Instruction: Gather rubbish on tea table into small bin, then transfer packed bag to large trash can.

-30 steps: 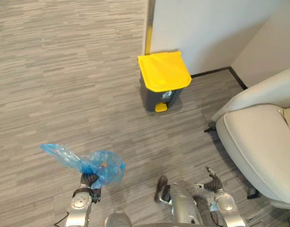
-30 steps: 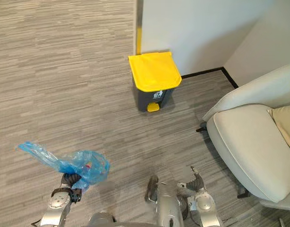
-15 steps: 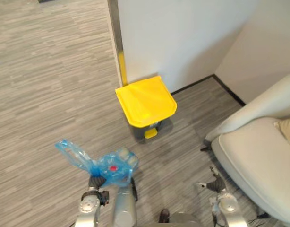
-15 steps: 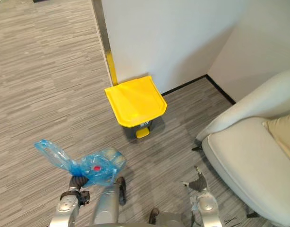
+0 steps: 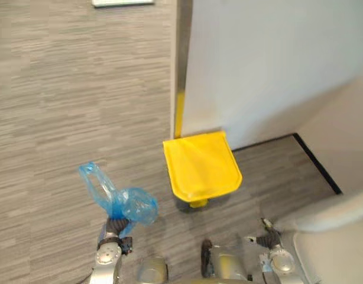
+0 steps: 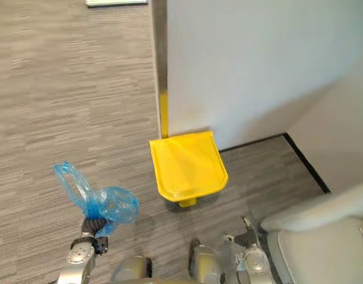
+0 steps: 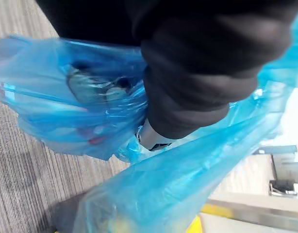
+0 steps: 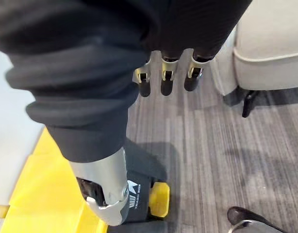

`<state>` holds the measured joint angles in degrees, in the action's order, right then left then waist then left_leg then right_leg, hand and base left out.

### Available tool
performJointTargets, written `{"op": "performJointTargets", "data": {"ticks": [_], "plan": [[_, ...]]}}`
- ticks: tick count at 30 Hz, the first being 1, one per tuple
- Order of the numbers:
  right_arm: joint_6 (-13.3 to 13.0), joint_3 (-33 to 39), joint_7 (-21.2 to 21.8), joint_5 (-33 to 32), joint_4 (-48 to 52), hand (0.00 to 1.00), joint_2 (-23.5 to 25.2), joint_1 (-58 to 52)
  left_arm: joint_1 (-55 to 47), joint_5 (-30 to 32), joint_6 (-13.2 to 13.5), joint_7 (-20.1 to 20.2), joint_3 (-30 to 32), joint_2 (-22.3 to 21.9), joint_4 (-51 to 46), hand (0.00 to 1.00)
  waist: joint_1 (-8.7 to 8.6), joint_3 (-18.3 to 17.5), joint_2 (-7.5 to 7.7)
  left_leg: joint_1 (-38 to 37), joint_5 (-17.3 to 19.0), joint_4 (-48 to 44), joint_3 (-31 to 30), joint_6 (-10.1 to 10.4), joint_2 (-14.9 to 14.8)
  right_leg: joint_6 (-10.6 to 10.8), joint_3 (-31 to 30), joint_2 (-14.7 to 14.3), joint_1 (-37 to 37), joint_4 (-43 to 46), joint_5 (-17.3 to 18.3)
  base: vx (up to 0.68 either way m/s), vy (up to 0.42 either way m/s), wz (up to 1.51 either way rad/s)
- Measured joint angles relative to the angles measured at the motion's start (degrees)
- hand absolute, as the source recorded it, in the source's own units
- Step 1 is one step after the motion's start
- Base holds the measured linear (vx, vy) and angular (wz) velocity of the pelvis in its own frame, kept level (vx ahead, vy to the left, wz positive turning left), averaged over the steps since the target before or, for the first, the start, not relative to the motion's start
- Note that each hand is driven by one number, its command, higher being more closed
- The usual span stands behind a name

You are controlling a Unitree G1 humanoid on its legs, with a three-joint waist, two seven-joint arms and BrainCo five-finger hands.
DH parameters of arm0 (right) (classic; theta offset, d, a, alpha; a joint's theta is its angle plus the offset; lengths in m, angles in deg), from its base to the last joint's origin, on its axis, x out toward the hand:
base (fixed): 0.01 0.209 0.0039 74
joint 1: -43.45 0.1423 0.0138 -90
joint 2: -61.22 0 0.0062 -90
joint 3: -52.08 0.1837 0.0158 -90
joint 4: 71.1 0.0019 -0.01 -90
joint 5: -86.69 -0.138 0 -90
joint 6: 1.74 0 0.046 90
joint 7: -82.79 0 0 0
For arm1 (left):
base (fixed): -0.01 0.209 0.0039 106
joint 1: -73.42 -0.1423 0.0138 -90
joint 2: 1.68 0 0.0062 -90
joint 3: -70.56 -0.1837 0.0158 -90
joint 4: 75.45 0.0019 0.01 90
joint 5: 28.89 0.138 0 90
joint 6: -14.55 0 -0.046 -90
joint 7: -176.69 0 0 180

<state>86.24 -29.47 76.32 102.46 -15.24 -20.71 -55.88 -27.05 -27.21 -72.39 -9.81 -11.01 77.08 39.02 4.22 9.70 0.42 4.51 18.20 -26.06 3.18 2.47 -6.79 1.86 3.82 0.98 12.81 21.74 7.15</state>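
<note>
Head views, blue plastic bag: thin, crinkled, see-through film. It bulges just above the left hand, and a loose loop stands up from it. It is held over the grey striped floor.
Head views, left hand: the fingers are curled round the bag's gathered neck.
Head views, trash can: its flat yellow lid is closed and a yellow pedal sits at the front. It stands against the white wall, to the right of the bag and apart from it.
Head views, right hand: low, holding nothing, beside the pale armchair, which is cut off at the edge.
Left wrist view, bag: glossy folds wrap around the dark ribbed cover. The fingers are buried in the film, and the contents are too blurred to name.
Right wrist view, right hand's fingers: relaxed, nearly straight, and apart from everything.
Right wrist view, trash can: the yellow lid and the pedal show, while the body is partly hidden by the thumb.
Right wrist view, armchair: a smooth cream cushion on a dark leg.
</note>
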Motion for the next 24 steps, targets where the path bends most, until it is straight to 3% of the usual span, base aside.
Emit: {"op": "performJointTargets", "data": {"ticks": [4,6,7,8,12,13,19,24], "plan": [[0.0,2.5,-0.6,-1.4,0.6,0.00,-0.2,-0.2,0.4,0.0,0.0,0.2,0.6,-1.9,0.0,1.00,-0.34,-0.5,-0.87,-1.1,-2.2,-2.4,0.1,3.1,-1.1,-0.7,2.4,-0.1,-5.5,-3.3,0.2,0.22,-0.098,0.31],[0.1,3.6,-1.1,-2.2,1.0,0.00,-0.1,-0.3,0.4,0.0,0.0,0.3,0.6,-2.5,-0.1,1.00,-0.26,-0.5,-0.54,-0.2,-0.6,-1.8,1.2,1.7,-1.6,-0.9,2.7,0.6,-8.1,-4.6,0.3,0.15,0.017,0.33],[0.0,5.0,-1.1,-2.3,1.4,0.00,-0.1,-0.5,0.4,0.0,0.0,0.3,0.6,-2.7,-0.2,1.00,-0.25,-0.7,-0.72,0.3,-3.2,0.8,3.4,1.6,-2.6,-0.7,4.0,0.6,-8.7,-4.5,0.8,0.10,0.072,0.31],[0.0,5.0,-1.1,-2.4,1.4,0.00,0.3,-0.8,0.3,0.0,0.0,0.3,0.6,-2.4,-0.3,1.00,-0.16,-1.3,0.08,0.9,-3.5,-0.2,4.8,1.6,-2.2,-0.1,4.3,1.4,-8.8,-4.7,1.3,0.09,0.078,0.35],[0.1,5.5,-1.1,-4.2,1.3,0.00,1.0,-1.7,0.2,0.0,-0.1,0.3,0.4,-2.9,-0.3,1.00,-0.24,-1.4,0.46,1.1,-3.6,-2.0,10.6,1.6,-2.7,-0.1,7.0,3.1,-11.1,-6.3,1.3,0.05,0.099,0.36],[0.3,8.4,-1.1,-4.6,0.7,0.00,2.3,-1.6,0.3,0.0,-0.1,0.3,0.0,-2.8,-0.3,1.00,-0.20,-1.5,0.36,0.3,-3.7,-1.8,12.7,1.4,-2.7,-0.1,7.3,3.6,-12.7,-7.2,1.3,0.02,0.070,0.28],[1.2,11.6,-1.1,-5.9,-3.5,0.00,3.2,-1.0,0.5,0.0,-0.2,0.3,0.0,-2.2,0.9,1.00,-0.21,-1.6,0.55,-0.7,-4.3,0.7,12.9,0.6,-2.2,0.7,8.1,3.8,-13.4,-8.1,0.8,0.01,0.004,0.11],[1.4,11.9,-1.1,-6.3,-5.6,0.00,3.1,0.4,-0.1,0.0,-0.4,0.1,0.7,-0.7,2.0,1.00,-0.17,-1.7,0.52,-2.8,-6.3,5.7,15.4,0.6,-2.4,0.8,6.2,2.8,-12.5,-9.6,-2.0,-0.04,-0.033,-0.21]]}}
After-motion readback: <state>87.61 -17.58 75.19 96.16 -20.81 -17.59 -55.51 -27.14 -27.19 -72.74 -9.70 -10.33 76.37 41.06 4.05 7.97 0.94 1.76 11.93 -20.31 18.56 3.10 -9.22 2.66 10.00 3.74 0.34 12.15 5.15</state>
